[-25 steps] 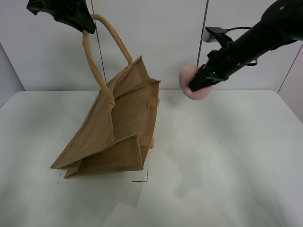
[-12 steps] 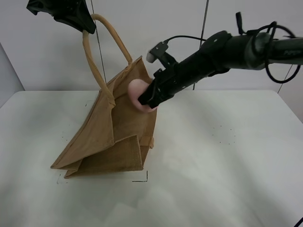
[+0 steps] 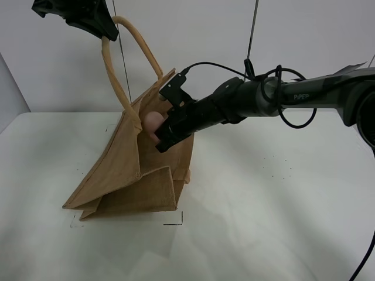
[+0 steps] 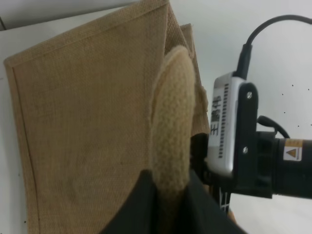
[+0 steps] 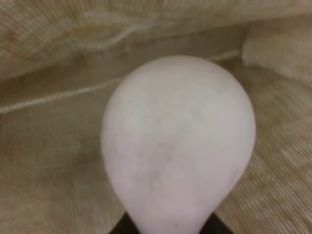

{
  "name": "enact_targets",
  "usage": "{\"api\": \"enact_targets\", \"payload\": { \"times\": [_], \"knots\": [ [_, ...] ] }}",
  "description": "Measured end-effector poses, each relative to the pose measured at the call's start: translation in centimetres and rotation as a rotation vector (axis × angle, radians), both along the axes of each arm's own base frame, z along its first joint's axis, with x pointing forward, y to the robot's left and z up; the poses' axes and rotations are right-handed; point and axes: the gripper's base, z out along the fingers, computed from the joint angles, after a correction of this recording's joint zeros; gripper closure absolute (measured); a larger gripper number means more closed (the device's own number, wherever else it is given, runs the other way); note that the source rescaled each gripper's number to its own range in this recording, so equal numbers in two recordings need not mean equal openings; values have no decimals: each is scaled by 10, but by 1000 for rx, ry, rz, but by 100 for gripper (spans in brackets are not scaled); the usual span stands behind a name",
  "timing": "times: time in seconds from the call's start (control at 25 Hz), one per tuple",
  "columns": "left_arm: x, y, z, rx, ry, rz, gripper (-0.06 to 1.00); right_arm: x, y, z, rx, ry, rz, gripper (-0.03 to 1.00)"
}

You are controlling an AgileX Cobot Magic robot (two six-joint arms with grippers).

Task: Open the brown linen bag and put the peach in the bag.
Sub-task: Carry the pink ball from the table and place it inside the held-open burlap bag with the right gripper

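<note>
The brown linen bag [image 3: 135,170] stands tilted on the white table, its mouth facing right. My left gripper [image 3: 101,30] is shut on one beige loop handle [image 3: 120,76] and holds it high at the top left; the left wrist view shows that handle [image 4: 170,122] pinched between the fingers. My right gripper [image 3: 161,136] is shut on the pink peach [image 3: 153,124] and reaches into the bag's mouth. In the right wrist view the peach [image 5: 178,141] fills the middle, with the bag's inner cloth [image 5: 44,146] all around it.
The white table [image 3: 281,199] spreads to the right and front of the bag. A grey panelled wall [image 3: 205,41] stands behind. The right arm [image 3: 275,99] and its cable stretch across from the right edge.
My right arm has swung left with the peach, from open air right of the bag to inside its mouth. The left gripper and the handle have not moved.
</note>
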Motion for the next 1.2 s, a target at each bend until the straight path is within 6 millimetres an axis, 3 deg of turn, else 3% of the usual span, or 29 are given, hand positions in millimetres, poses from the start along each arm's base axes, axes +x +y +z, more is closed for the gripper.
{"api": "enact_targets", "payload": {
  "times": [0.28, 0.48, 0.84, 0.92, 1.04, 1.08, 1.2],
  "knots": [
    [-1, 0, 1, -1, -2, 0, 94, 4, 17, -21, 25, 17, 47, 97],
    [-1, 0, 1, -1, -3, 0, 94, 14, 29, -22, 75, 23, 69, 97],
    [-2, 1, 2, -2, -6, 0, 94, 17, 30, -32, 60, 27, 70, 94],
    [-2, 1, 2, -2, -6, 0, 94, 17, 30, -33, 55, 24, 74, 74],
    [-2, 1, 2, -2, -6, 0, 94, 16, 30, -33, 52, 24, 82, 21],
    [-2, 1, 2, -2, -6, 0, 94, 16, 30, -33, 51, 24, 82, 11],
    [-2, 1, 2, -2, -6, 0, 94, 17, 30, -32, 45, 18, 87, 0]
  ]
}}
